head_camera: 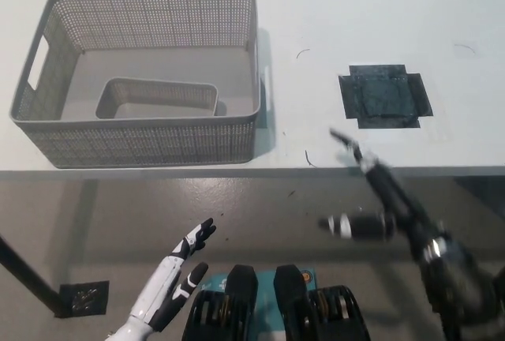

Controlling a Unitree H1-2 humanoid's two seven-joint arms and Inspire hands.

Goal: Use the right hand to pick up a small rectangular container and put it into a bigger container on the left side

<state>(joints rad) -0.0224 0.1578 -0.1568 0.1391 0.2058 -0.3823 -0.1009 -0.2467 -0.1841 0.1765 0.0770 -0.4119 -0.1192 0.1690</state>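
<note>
A small grey rectangular container [156, 99] lies inside the big grey mesh basket [142, 140] at the table's left. My black right hand [371, 199] is blurred in motion below the table's front edge, at the lower right. It is open, fingers spread, and holds nothing. My white left hand [175, 274] rests open at the lower left, below the table.
A dark square patch [384, 96] is stuck to the white table [331, 25] right of the basket. A similar dark patch [81, 297] lies on the floor at the lower left, beside a black table leg [24, 278].
</note>
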